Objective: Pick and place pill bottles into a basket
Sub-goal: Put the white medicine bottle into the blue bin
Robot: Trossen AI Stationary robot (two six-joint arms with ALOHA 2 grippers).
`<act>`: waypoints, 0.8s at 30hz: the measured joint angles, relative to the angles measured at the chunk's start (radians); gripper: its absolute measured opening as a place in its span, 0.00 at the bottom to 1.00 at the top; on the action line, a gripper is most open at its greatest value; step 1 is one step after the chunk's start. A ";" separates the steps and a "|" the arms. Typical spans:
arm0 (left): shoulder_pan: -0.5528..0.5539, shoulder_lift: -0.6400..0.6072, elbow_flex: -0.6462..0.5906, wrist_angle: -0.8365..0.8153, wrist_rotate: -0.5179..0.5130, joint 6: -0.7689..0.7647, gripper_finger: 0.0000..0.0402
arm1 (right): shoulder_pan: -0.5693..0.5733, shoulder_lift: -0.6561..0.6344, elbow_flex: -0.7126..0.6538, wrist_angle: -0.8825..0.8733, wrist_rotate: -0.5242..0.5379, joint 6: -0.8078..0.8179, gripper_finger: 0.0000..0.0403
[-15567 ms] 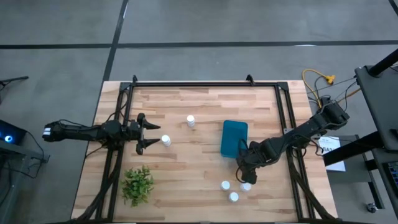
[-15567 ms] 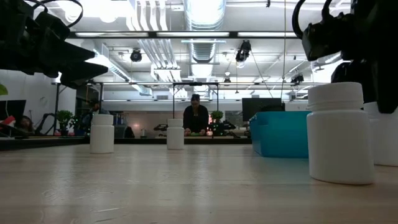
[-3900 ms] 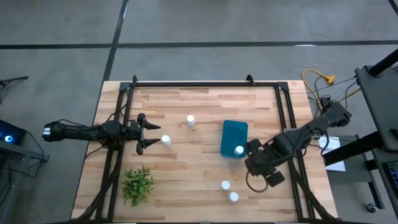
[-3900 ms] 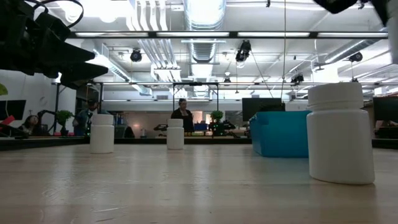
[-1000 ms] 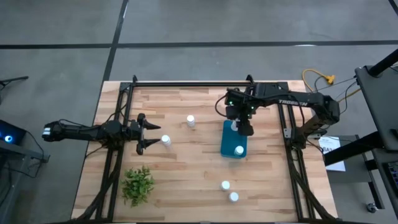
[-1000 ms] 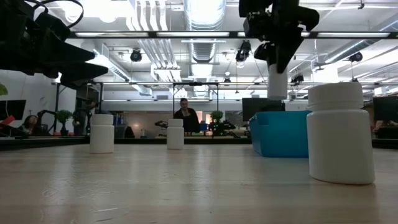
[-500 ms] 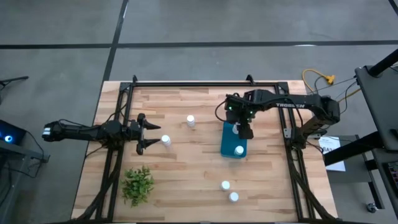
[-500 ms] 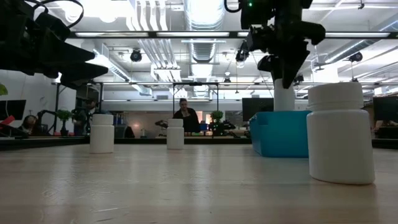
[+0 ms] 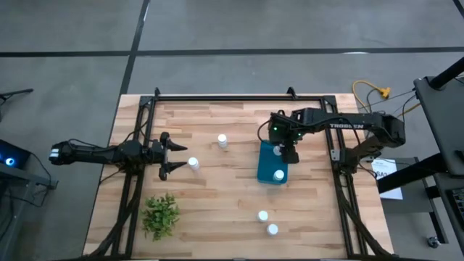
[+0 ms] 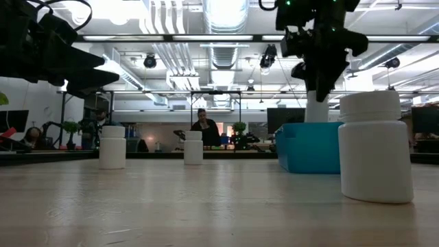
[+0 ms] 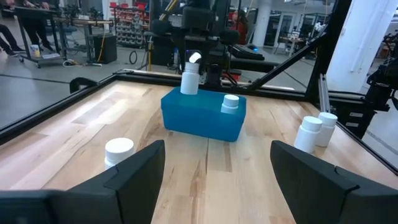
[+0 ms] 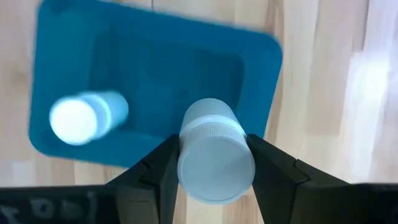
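Fingers on your left gripper (image 9: 171,155) stand wide apart and empty at the desk's (image 9: 217,203) left side, with 1 pill bottle (image 9: 193,164) just in front of them and another (image 9: 222,141) a little farther along; the green plant (image 9: 160,215) sits near the front-left corner. Leave that arm waiting.

Moving right, the basket (image 9: 266,170) already has 1 bottle (image 9: 279,175) standing in its near end. Your right gripper (image 9: 284,150) hangs over the basket's far end, fingers clamped on a bottle (image 12: 216,151) by its sides; the low view shows the bottle's base about level with the rim.

To finish this placement well, you should centre the bottle over the open floor of the basket, clear of the far wall and the bottle already inside. Lower it straight until the base is down inside, then part the fingers only enough to let go and lift straight up, so you do not tip it.

In front of the basket, 2 bottles (image 9: 263,216) (image 9: 272,230) still stand touching or nearly so near the front edge; they look like your next picks.
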State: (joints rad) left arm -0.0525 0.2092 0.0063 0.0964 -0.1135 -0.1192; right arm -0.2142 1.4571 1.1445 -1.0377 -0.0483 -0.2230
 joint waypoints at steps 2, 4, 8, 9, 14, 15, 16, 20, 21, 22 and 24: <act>0.000 -0.001 0.000 0.000 0.000 0.000 0.68 | 0.000 -0.019 -0.028 -0.002 0.000 0.006 0.37; 0.000 -0.001 0.000 0.001 0.000 0.000 0.68 | -0.002 -0.032 -0.059 0.001 0.000 0.007 0.37; 0.000 0.000 0.000 0.001 0.000 0.000 0.68 | -0.002 -0.035 -0.097 0.029 0.000 0.006 0.37; 0.000 0.000 0.000 -0.001 0.000 0.000 0.68 | -0.002 -0.036 -0.106 0.043 0.000 0.006 0.37; -0.001 -0.002 0.000 0.000 0.000 0.000 0.68 | -0.002 -0.025 -0.160 0.106 -0.003 0.009 0.37; -0.001 -0.002 0.000 0.000 0.000 0.000 0.68 | -0.002 -0.022 -0.167 0.107 -0.003 0.006 0.37; -0.001 -0.002 0.000 0.000 0.000 0.000 0.68 | -0.002 -0.020 -0.175 0.108 -0.003 0.006 0.37; -0.001 -0.001 0.000 0.000 0.000 0.000 0.68 | -0.002 -0.020 -0.201 0.129 -0.002 0.006 0.37; -0.001 -0.001 0.000 0.000 0.000 0.000 0.68 | -0.002 -0.020 -0.203 0.133 -0.001 0.006 0.37; -0.001 0.000 0.000 0.000 0.000 0.000 0.68 | -0.002 -0.020 -0.204 0.133 -0.001 0.005 0.37; -0.001 -0.001 0.000 0.000 0.000 0.000 0.68 | -0.002 -0.019 -0.204 0.146 0.005 0.005 0.37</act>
State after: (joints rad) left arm -0.0532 0.2080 0.0063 0.0963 -0.1136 -0.1192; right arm -0.2161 1.4384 0.9401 -0.8919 -0.0433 -0.2179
